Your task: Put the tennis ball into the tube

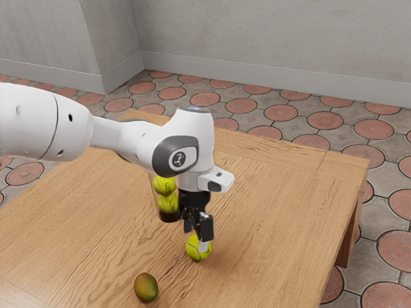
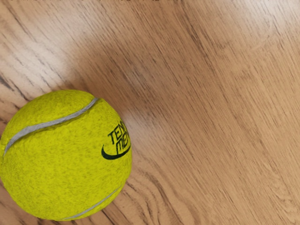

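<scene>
Below the exterior view's centre, the gripper [image 1: 196, 239], fingers apart, is at the loose ball [image 1: 194, 253]; to its upper left, the tube [image 1: 169, 218] holds two more balls [image 1: 167, 203]. Grasp, carry and insertion seem left.

A green mango [image 1: 146, 288] with an orange-brown flush lay on the wood-grained worktop [image 1: 289, 186]. Beyond it, round reddish tiles [image 1: 241, 106] dotted the grey floor [image 1: 262, 118], which met a pale skirting board [image 1: 289, 74] beneath grey walls [image 1: 276, 32].
</scene>
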